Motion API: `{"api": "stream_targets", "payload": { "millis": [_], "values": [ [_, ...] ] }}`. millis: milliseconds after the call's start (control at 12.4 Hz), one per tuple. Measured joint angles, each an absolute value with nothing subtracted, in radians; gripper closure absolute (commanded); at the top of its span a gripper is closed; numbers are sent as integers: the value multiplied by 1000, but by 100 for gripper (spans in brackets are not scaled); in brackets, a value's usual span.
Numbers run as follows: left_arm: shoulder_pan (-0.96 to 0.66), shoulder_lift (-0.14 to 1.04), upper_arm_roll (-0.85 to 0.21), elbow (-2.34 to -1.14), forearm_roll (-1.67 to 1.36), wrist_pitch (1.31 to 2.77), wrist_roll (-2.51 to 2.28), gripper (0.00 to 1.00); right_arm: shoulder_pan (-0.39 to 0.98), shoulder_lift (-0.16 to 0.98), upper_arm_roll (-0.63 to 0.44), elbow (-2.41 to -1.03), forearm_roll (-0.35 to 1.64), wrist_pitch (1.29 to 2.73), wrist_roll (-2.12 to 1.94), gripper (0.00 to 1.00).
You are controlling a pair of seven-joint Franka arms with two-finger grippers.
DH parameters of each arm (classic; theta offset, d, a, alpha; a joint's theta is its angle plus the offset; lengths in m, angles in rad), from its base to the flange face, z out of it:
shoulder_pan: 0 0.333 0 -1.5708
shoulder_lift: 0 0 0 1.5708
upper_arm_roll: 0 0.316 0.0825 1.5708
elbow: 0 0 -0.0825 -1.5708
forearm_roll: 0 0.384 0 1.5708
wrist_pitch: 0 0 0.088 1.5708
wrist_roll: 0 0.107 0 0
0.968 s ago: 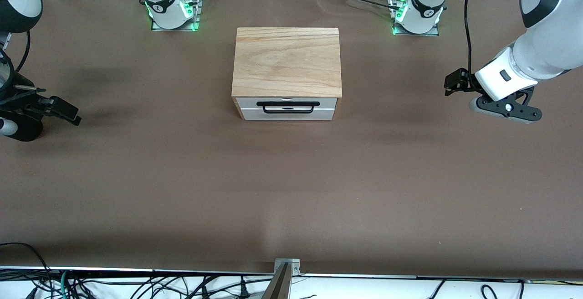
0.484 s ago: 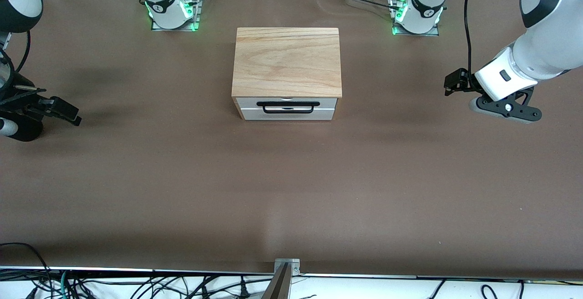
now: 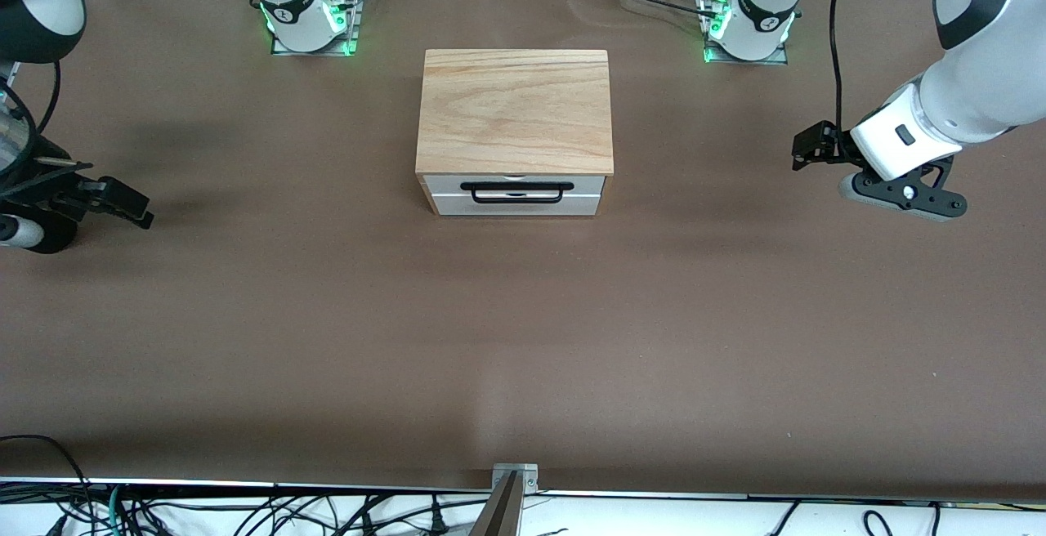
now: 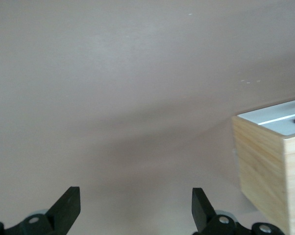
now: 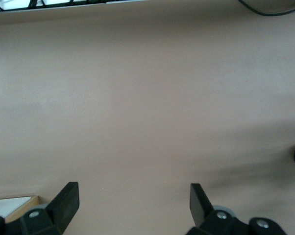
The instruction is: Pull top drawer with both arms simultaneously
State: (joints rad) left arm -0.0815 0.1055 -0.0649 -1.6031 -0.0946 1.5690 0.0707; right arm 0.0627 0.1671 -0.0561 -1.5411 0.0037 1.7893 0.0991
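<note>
Your top drawer sits pushed in flush under the light-wood cabinet, its white front facing the front camera and the black bar handle lying across it. A second white drawer front shows just below it. The cabinet stands on the brown table, midway between the two arm ends and close to the green-lit arm bases.

Neither arm touches the drawer. You see the left claw up over bare table toward the left arm's end, well apart from the cabinet, its fingers spread wide with nothing between them; a corner of the cabinet shows in its wrist view. The right claw is over bare table toward the right arm's end, also well apart, fingers spread and empty.
</note>
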Motion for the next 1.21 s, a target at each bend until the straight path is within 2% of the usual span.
{"api": "stream_targets", "payload": {
  "millis": [403, 645, 887, 1210],
  "values": [
    [-65, 172, -63, -1604, -335, 1551, 186, 0, 79, 186, -57, -1541, 6, 1789, 102, 0],
    [-66, 244, -66, -1605, -573, 1526, 216, 0, 95, 260, -54, -1542, 99, 1798, 100, 0],
    [-79, 339, -82, -1606, -766, 1515, 271, 0, 128, 350, -51, -1542, 384, 1802, 99, 0],
    [-129, 498, -98, -1607, -1001, 1574, 379, 0, 134, 487, -51, -1548, 808, 1804, -46, 0]
  ]
}}
